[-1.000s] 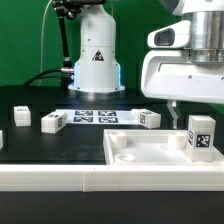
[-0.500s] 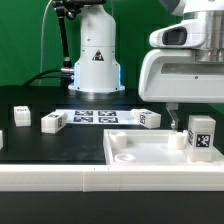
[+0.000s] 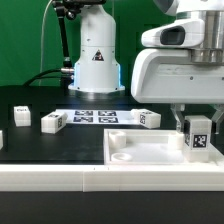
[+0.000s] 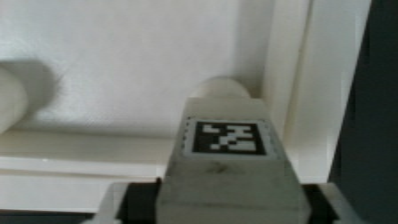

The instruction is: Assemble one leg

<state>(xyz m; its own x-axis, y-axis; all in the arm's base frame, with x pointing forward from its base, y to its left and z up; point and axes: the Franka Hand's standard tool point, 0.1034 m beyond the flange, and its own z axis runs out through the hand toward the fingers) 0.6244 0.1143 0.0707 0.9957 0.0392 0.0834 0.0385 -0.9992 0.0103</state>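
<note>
No readable text, only marker tags

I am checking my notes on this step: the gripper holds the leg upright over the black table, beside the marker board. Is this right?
Not quite. The gripper does hold the leg upright, but over the white panel, at its corner on the exterior view's right, not over the black table. The marker board lies farther back. The exterior view shows this.
</note>
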